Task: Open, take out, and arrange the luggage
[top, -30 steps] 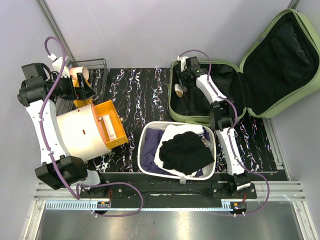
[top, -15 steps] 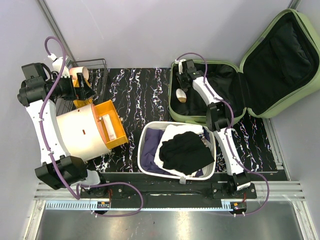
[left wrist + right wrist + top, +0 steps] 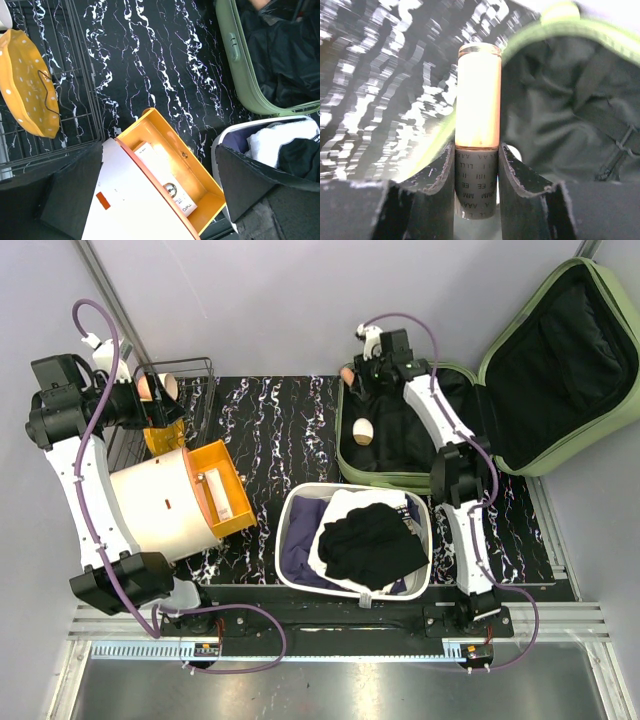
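right gripper clamps bottle by dark end, upright over luggage rim for takeout; left gripper wide apart, idle near basket.

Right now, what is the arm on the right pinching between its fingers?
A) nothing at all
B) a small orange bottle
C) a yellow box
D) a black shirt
B: the wrist view shows the right gripper shut on a small orange bottle, with the open green suitcase behind it.
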Motion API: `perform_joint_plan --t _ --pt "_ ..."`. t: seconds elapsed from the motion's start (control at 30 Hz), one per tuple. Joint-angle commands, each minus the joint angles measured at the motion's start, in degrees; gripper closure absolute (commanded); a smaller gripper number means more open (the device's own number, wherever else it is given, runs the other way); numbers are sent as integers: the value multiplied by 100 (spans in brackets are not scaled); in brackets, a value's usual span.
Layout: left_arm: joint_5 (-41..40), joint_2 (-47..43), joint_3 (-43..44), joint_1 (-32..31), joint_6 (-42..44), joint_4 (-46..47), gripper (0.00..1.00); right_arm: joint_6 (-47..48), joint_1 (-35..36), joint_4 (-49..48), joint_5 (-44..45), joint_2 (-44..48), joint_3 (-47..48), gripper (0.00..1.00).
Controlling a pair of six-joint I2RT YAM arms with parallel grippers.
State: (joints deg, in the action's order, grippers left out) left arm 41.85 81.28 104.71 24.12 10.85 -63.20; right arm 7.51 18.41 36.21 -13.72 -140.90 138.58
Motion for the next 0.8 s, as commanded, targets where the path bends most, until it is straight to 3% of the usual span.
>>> perform_joint_plan --t 0.0,0.2,0.43,0.77 --pt "148 -102 95 31 -470 430 1 -863 319 -562 -1546 1126 107 100" --pt "-36 -515 -538 119 -751 906 1 -2060 1163 -685 -2100 1442 55 100" --pt "-124 -753 -864 339 -935 915 1 -2052 2709 -413 -1934 1337 37 100" --pt "175 -929 -1356 480 -1305 1011 1 -2095 3554 -140 -1257 1012 274 100"
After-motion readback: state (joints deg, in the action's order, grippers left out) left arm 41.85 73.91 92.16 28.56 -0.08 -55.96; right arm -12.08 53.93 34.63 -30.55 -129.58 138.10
